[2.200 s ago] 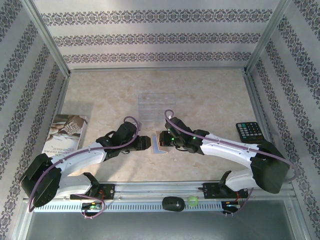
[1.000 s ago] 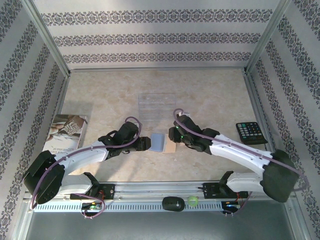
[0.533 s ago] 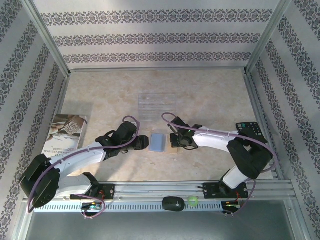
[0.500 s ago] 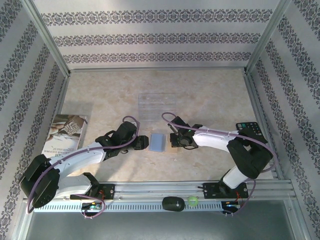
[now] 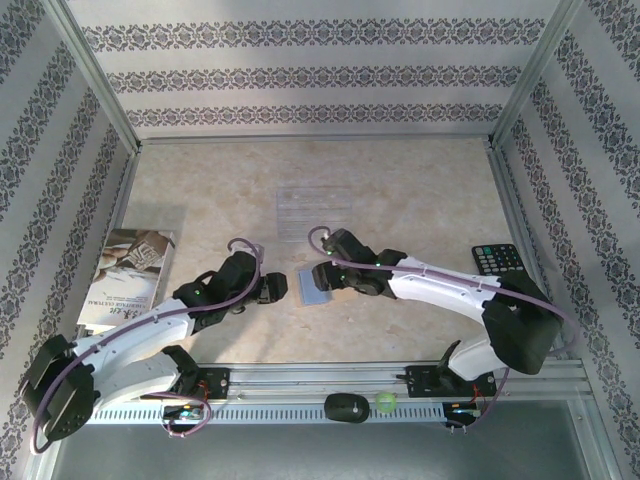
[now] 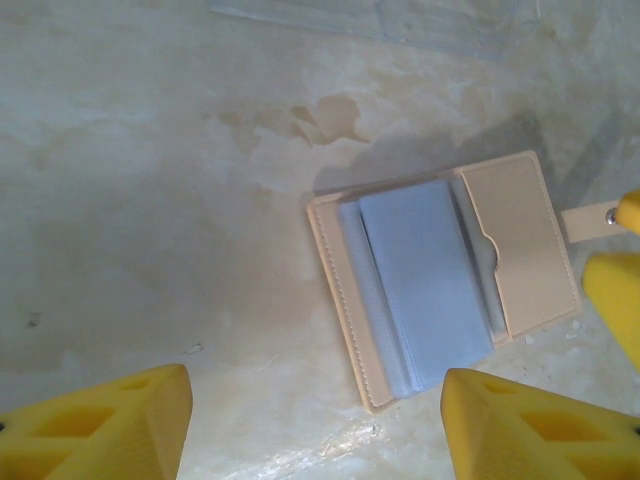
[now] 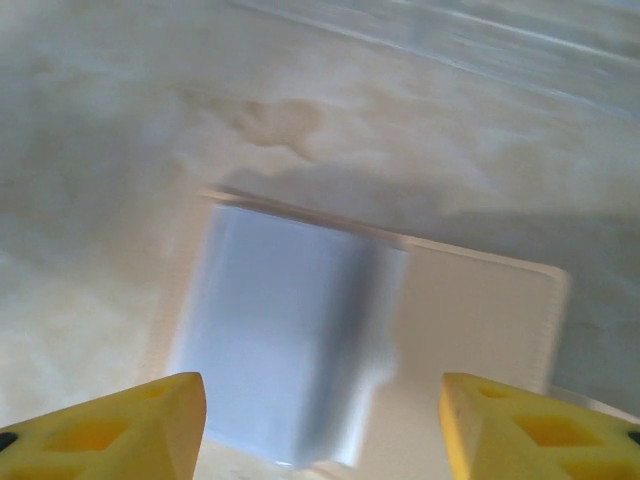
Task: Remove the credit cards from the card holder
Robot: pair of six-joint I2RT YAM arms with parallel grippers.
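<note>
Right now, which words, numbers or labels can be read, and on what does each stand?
Nothing can be quoted.
Booklet: printed lines on the cover, too small to read.
Black keypad device: key marks too small to read.
Card holder: no writing seen on it.

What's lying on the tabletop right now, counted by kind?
card holder, lying open: 1
clear tray: 1
booklet: 1
keypad device: 1
Total: 4
</note>
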